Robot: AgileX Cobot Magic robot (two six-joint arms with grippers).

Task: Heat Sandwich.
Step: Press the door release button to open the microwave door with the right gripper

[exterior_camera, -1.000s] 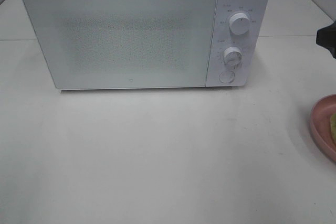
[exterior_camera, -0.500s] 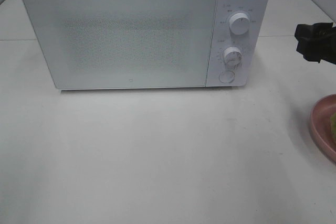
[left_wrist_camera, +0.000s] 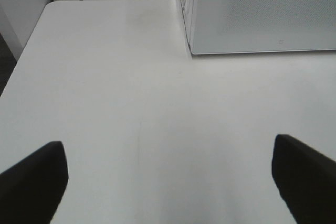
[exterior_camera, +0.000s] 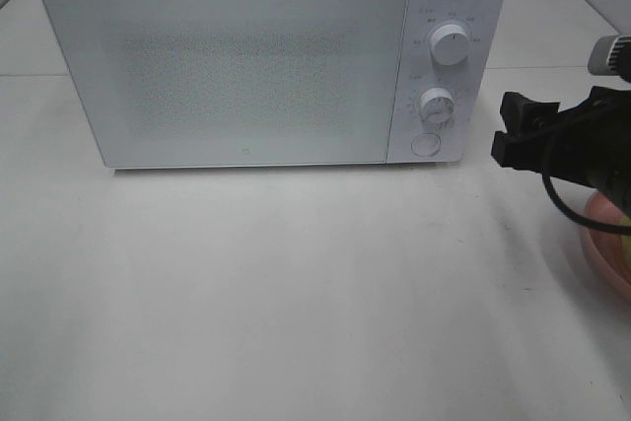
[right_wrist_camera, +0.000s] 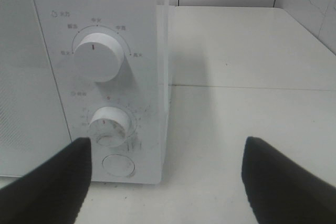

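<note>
- The plain white tabletop is stretching wide under everything, with pale tiles behind.
- A boxy white microwave oven is sitting at the back with its door closed.
- The black right gripper is hovering just beside the control panel, fingers spread and holding nothing.
- The left gripper is hanging over bare table, fingers parted wide, empty.
- A round pink plate is peeking out under the right arm.
- The sandwich is showing only as a sliver; it is lying on that plate.
- The small round button is likely the door release: one fingertip should be pressing it squarely, clear of the dial above.
</note>
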